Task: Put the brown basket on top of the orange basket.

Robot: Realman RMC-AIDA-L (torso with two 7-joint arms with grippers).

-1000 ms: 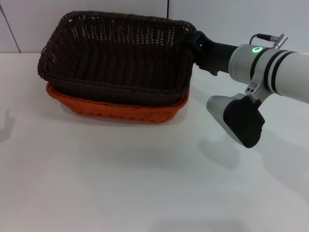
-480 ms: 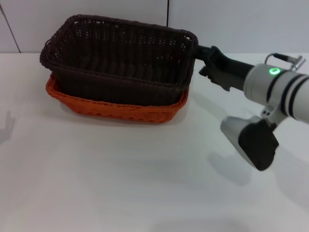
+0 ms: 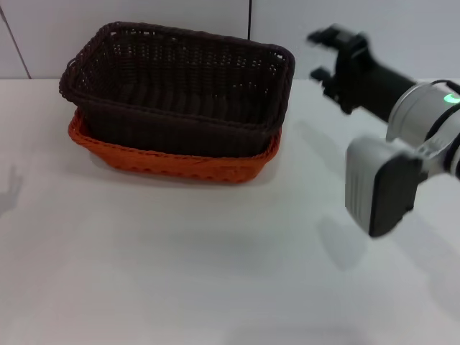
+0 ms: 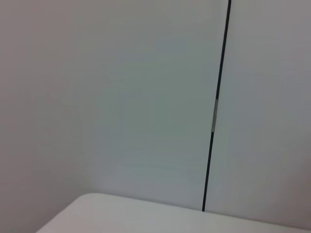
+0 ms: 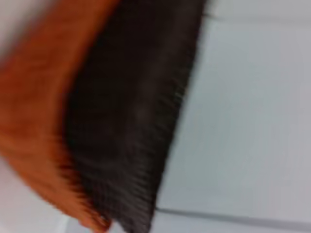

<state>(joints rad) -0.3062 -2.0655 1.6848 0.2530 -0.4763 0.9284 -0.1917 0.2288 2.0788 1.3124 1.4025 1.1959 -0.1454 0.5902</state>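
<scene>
The brown basket [image 3: 176,86] sits nested on top of the orange basket [image 3: 172,159] at the back left of the white table. Only the orange basket's rim and lower wall show beneath it. My right gripper [image 3: 321,54] is open and empty, raised in the air to the right of the baskets and clear of the brown rim. The right wrist view shows a blurred side of the brown basket [image 5: 141,111] over the orange basket [image 5: 43,121]. My left gripper is out of view; its wrist view shows only a wall and a strip of the table.
The white table [image 3: 215,259] spreads in front of and to the right of the baskets. A pale wall with a dark vertical seam [image 3: 250,18] stands close behind them.
My right gripper let go of the brown basket's right rim, opened, and drew back to the right and upward. The brown basket settled level onto the orange one.
</scene>
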